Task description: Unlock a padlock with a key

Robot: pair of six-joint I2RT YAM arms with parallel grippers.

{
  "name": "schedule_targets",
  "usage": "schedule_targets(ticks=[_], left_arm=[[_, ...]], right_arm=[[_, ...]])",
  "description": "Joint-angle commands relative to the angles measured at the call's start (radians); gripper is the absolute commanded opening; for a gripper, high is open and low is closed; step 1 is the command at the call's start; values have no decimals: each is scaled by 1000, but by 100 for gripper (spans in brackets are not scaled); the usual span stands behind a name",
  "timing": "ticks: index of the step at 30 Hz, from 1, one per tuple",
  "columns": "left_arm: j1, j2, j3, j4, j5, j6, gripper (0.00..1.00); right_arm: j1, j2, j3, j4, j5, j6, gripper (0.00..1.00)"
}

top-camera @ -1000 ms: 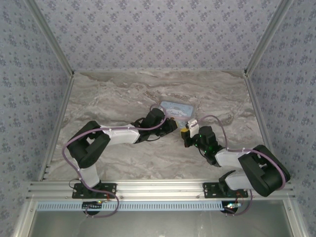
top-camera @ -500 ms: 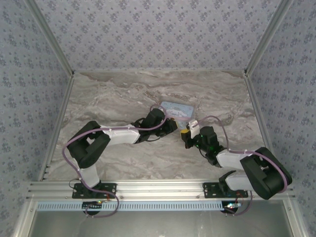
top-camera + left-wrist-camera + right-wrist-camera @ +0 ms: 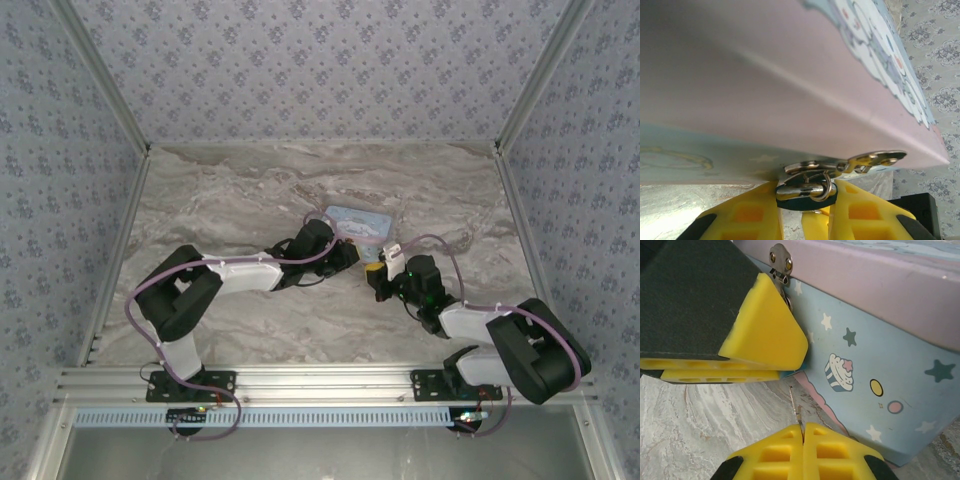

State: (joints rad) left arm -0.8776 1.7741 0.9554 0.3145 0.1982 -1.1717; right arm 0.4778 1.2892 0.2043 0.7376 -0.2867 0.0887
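- Where the right fingers sit nearest in the right wrist view, they are seen pressed together, and the key is pinched between their tips.
- The key is shown as a thin sliver. Its long axis runs almost straight out from those fingertips, leaning slightly left, and its free tip is aimed at the underside of the left fingers.
- A small gap is left between the key's tip and a teal edge just under the left fingers. That edge is judged to be the bottom of the padlock, though the keyhole cannot be made out.
- In the left wrist view the padlock's dark teal body is seen clamped between the two yellow left fingers, with its silvery shackle passed through the hasp above it.
- The padlock is thereby held at the front wall of the cartoon-printed tin box, which stands on the marble bench.
- The coming move is judged to turn on one line: the padlock lies directly ahead of the right fingers along the key's own axis, a touch to the left.
- The right arm is therefore taken as the one to advance, since the lock is already steadied by the left arm.
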Motion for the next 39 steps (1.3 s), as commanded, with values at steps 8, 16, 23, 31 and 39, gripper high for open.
schedule_targets(ticks=[8, 16, 23, 31, 39], left_arm=[[-3, -48, 6, 31, 18, 7, 20], [-4, -46, 6, 30, 20, 6, 20], [-4, -47, 5, 31, 20, 8, 20], [-3, -48, 3, 32, 21, 6, 20], [-4, -49, 1, 33, 23, 7, 20]], right_arm=[[-10, 2, 6, 19, -23, 10, 0], [-16, 5, 10, 34, -36, 15, 0], [-17, 7, 18, 39, -51, 17, 0], [-24, 25, 29, 49, -43, 22, 0], [-30, 50, 38, 88, -59, 36, 0]])
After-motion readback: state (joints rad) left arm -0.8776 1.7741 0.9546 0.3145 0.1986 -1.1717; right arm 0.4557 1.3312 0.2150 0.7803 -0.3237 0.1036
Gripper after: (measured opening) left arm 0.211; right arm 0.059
